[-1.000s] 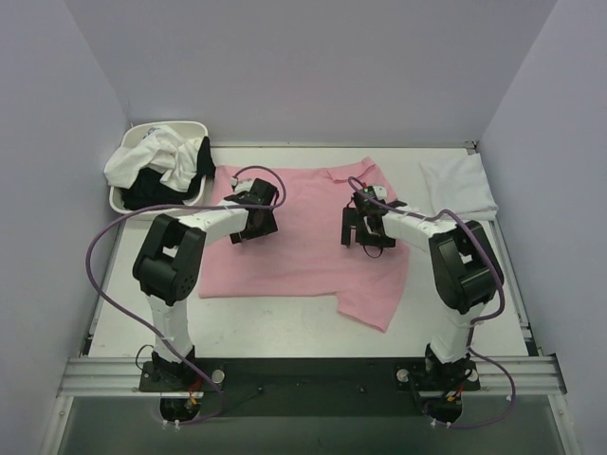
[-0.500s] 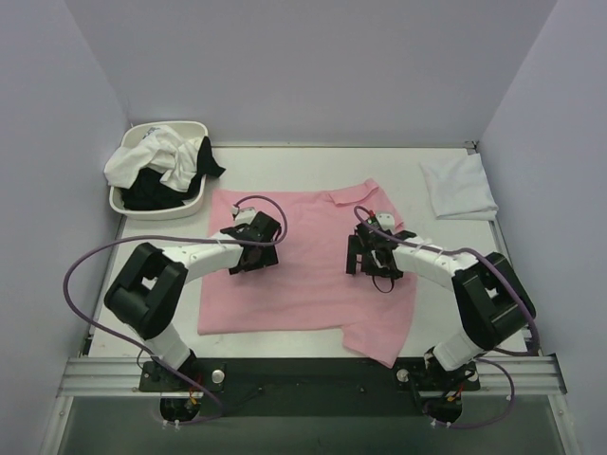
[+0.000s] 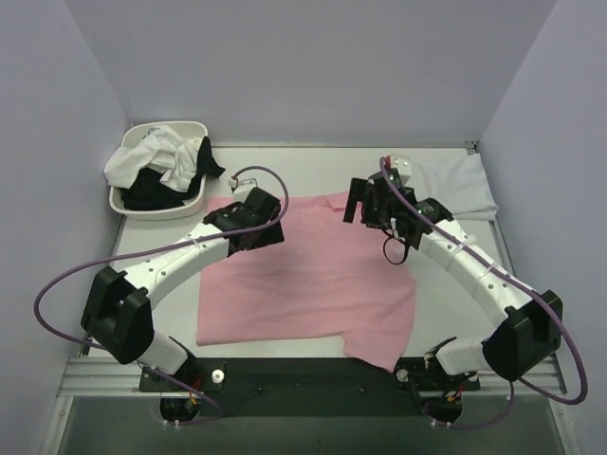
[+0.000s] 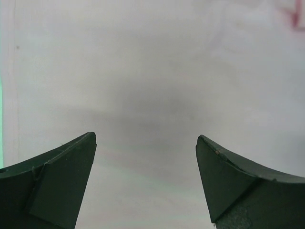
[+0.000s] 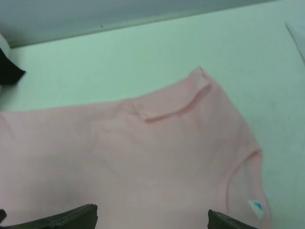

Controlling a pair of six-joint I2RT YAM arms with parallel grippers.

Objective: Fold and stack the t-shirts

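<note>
where lilac walls (image 3: 285, 66) meet, the table (image 3: 303, 171) holds a pink t-shirt (image 3: 303, 275).

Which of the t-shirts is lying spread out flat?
The pink t-shirt, open in the middle of the table. The white and black shirts are bunched in the basin; another white one lies folded far right.

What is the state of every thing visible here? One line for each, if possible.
pink t-shirt: spread out flat on the table
white t-shirt at far right: folded, lying flat
white and black t-shirts: crumpled in the basin
left gripper: open, above the pink t-shirt
right gripper: open, above the pink t-shirt
</note>
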